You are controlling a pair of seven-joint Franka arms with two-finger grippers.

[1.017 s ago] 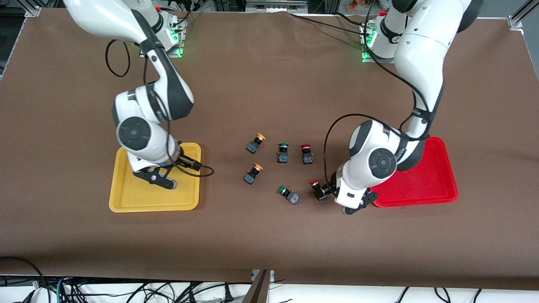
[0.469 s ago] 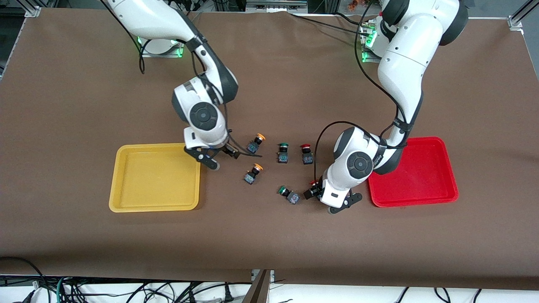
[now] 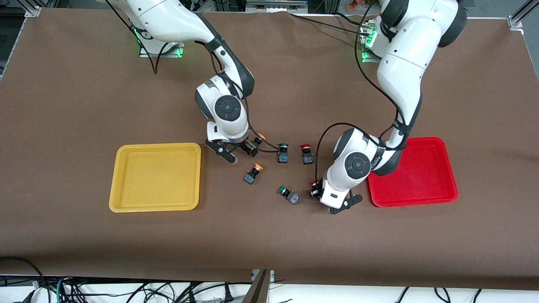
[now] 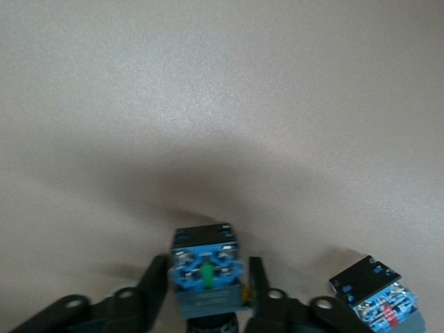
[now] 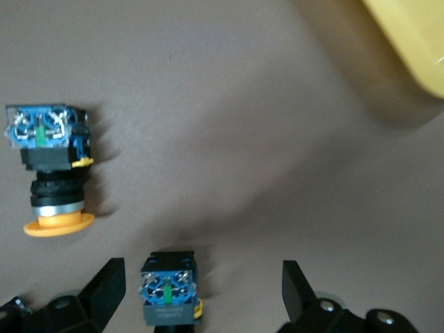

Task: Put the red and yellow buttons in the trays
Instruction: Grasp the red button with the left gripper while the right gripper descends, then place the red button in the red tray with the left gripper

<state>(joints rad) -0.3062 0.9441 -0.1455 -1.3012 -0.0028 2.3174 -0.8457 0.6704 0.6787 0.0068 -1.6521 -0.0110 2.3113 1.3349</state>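
My right gripper (image 3: 241, 151) is open and low over the table, beside the yellow tray (image 3: 156, 176). In the right wrist view its fingers (image 5: 111, 286) stand wide apart around the dark body of a yellow-capped button (image 5: 168, 288). That button (image 3: 255, 143) is partly hidden in the front view. A second yellow-capped button (image 3: 254, 172) lies nearer the camera and also shows in the right wrist view (image 5: 52, 173). My left gripper (image 3: 321, 200) is down beside the red tray (image 3: 421, 181). Its fingers (image 4: 156, 284) are closing around a red-capped button (image 3: 313, 189), seen in the left wrist view (image 4: 206, 274). Another red-capped button (image 3: 306, 153) lies between the arms.
Two green-capped buttons lie among the others, one (image 3: 283, 153) beside the free red-capped one, one (image 3: 289, 195) beside the one being gripped. Its body shows in the left wrist view (image 4: 378, 302). A corner of the yellow tray (image 5: 409, 48) shows in the right wrist view. Both trays hold nothing.
My right arm has swung from over the yellow tray to the yellow-capped button farther from the camera. My left gripper has come down onto the red-capped button beside the red tray and settled there.
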